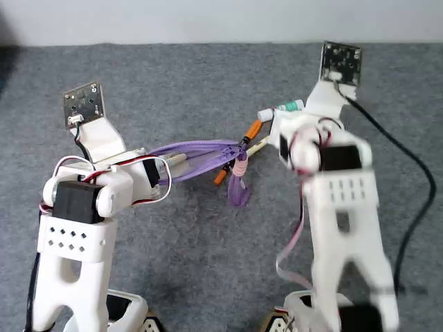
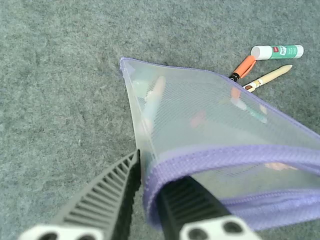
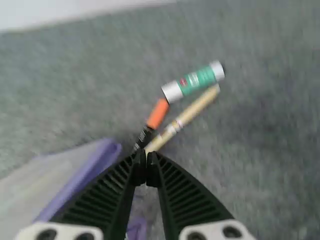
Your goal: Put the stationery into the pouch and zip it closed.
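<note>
A see-through pouch [image 1: 197, 155] with purple trim hangs from my left gripper above the grey mat. My left gripper [image 2: 147, 187] is shut on the pouch [image 2: 200, 125] at one end of its zip edge. My right gripper [image 3: 145, 162] is shut and empty beyond the other end, clear of the pouch [image 3: 75, 167]. An orange pen [image 1: 255, 128], a pencil [image 1: 257, 144] and a green-and-white glue stick [image 1: 285, 108] lie on the mat just past that end. Pale and orange shapes show through the mesh; I cannot tell which are inside.
A purple strap loop [image 1: 239, 190] dangles from the pouch's right end. The grey mat [image 1: 187, 83] spreads open beyond and to the sides of the arms. A black cable [image 1: 408, 159] trails along the right side.
</note>
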`<state>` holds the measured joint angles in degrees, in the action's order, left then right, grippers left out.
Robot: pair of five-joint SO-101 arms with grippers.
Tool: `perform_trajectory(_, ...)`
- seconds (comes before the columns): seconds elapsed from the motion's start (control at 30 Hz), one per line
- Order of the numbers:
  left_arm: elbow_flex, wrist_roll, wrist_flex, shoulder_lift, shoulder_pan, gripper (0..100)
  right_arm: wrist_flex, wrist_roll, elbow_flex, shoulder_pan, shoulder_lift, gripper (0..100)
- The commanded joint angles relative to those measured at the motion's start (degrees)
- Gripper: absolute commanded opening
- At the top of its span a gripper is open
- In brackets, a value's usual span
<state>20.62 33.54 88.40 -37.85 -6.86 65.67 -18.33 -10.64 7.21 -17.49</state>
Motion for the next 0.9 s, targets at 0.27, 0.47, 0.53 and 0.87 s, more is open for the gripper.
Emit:
perform_trajectory(0.27,-1.8,0.53,-0.18,0.0,-0.35,1,14.81,-8.88,38.86,-2.68,37.85,11.1)
perform_trajectory(0.47,-1.8,0.53,-0.09,0.0,-0.35,1,17.19,-9.32,56.0,-2.24,53.67,13.9)
perform_trajectory(0.53,-1.8,0.53,-0.09,0.0,-0.35,1,17.19,-9.23,60.66,-1.98,58.42,13.8)
perform_trajectory(0.87,-1.8,0.53,-0.09,0.0,-0.09,1,17.27,-9.14,76.4,0.13,75.82,18.9)
